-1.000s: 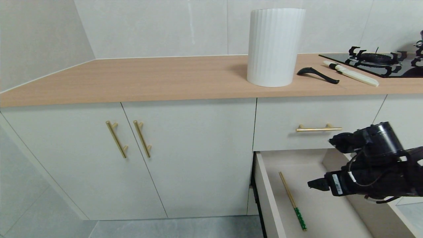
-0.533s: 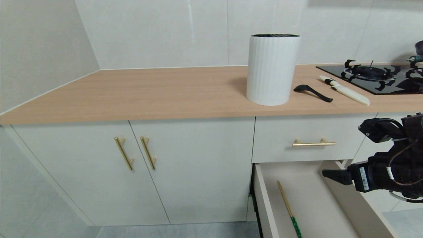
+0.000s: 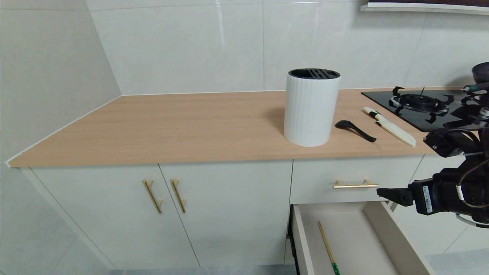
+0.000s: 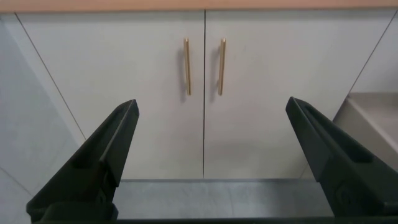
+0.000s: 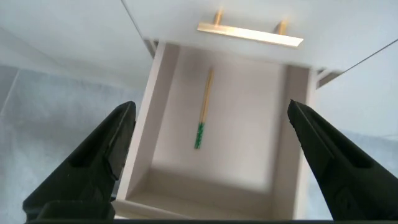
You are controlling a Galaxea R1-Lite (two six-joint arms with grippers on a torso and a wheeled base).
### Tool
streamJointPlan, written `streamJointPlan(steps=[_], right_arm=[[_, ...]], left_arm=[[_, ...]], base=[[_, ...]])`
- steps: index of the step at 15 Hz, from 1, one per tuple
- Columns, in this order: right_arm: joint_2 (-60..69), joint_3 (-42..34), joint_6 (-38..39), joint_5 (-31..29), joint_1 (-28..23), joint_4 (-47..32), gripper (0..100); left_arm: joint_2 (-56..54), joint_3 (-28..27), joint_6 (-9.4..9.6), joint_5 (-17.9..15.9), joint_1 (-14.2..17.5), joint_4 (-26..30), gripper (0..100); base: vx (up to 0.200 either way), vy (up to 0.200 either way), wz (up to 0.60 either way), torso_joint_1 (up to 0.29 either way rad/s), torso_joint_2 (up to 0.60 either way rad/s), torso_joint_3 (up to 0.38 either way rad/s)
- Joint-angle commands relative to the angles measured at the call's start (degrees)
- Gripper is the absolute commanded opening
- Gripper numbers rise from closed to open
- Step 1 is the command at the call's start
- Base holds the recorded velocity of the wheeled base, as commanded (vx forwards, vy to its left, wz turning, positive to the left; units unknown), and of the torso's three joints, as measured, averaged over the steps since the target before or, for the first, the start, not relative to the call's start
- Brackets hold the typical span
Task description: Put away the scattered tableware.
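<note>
We see a long wooden counter (image 3: 172, 126) running along a tiled wall, above pale cabinet doors (image 3: 114, 214) with brass handles. Below its right end a drawer (image 3: 301, 244) stands pulled open under a shut one. A black hob (image 3: 420, 105) is set into the counter's far right. A white ribbed holder (image 3: 310, 110) with a slotted black top stands upright on the counter. The right gripper (image 3: 387, 193) hangs above the open drawer, fingers spread wide and empty. The left gripper (image 4: 211, 102), likewise released, faces the cabinet doors. Between holder and hob lie a cream knife (image 3: 389, 126) and, nearer the holder, a black spoon (image 3: 353, 129). Chopsticks (image 3: 326, 244) with green ends lie in the drawer.
</note>
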State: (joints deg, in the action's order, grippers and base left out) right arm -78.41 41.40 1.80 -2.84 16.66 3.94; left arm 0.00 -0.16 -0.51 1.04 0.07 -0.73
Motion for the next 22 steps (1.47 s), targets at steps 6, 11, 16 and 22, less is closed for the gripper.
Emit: streamJointPlan(steps=[6, 11, 16, 22], right_arm=[[-6.3, 12.9, -6.3, 7.5, -9.6, -0.1, 100], [-30.0, 34.0, -13.2, 12.6, -16.3, -0.2, 100], [-40.3, 41.3, -14.2, 16.0, -16.4, 0.4, 100], [-44.2, 43.4, -12.9, 20.2, -16.7, 4.6, 100]], left_arm=[[0.0, 0.0, -0.02, 0.0, 0.0, -0.1, 100], [0.0, 0.1, -0.02, 0.0, 0.0, -0.1, 100], [0.0, 0.0, -0.1, 0.0, 0.0, -0.1, 100], [0.0, 0.0, -0.02, 0.0, 0.0, -0.1, 100]], base=[[0.0, 0.0, 0.0, 0.103, -0.27, -0.163], [0.0, 0.0, 0.0, 0.0, 0.0, 0.0], [0.0, 0.0, 0.0, 0.0, 0.0, 0.0], [0.0, 0.0, 0.0, 0.0, 0.0, 0.0]])
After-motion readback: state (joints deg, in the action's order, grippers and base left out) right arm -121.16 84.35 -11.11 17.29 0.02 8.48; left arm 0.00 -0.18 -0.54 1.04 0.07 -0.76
